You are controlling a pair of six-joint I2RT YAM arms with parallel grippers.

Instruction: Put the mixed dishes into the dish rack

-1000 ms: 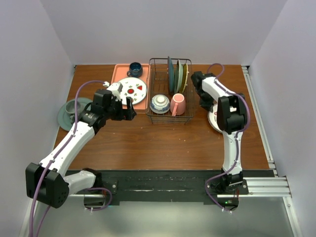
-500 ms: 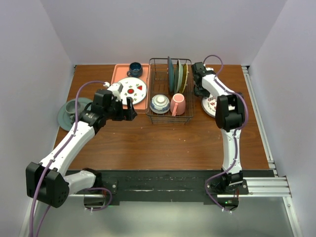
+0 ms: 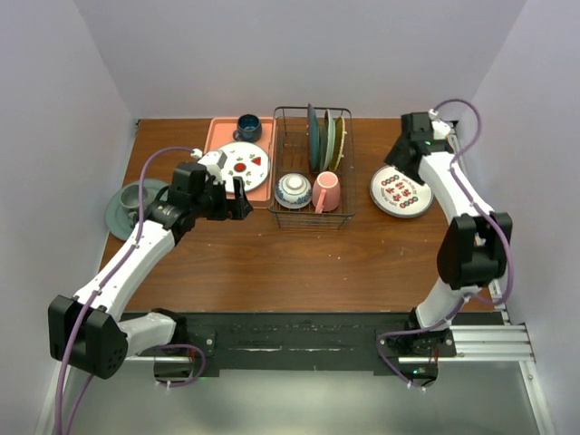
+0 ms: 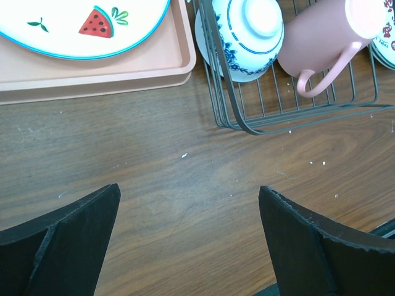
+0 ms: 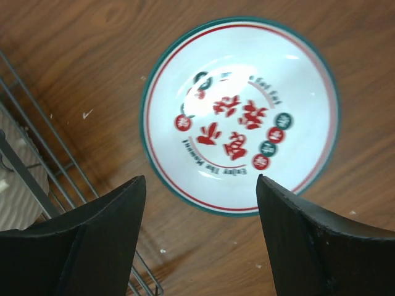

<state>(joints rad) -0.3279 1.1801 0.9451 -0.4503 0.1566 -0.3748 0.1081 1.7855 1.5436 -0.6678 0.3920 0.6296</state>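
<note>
Both jaws apart and empty, the right gripper point(image 5: 199, 179) may skid off the flat white plate point(image 5: 241, 117) beside the dish rack point(image 3: 290, 145).

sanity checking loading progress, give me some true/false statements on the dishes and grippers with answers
1. The pink mug lies inside the dish rack. True.
2. The right gripper hangs open over the white plate with red marks. True.
3. That plate stands in the rack. False: it lies flat on the table, right of the rack.
4. The left gripper is open and empty. True.
5. It reaches into the rack. False: it is over bare table, beside the pink tray.
</note>
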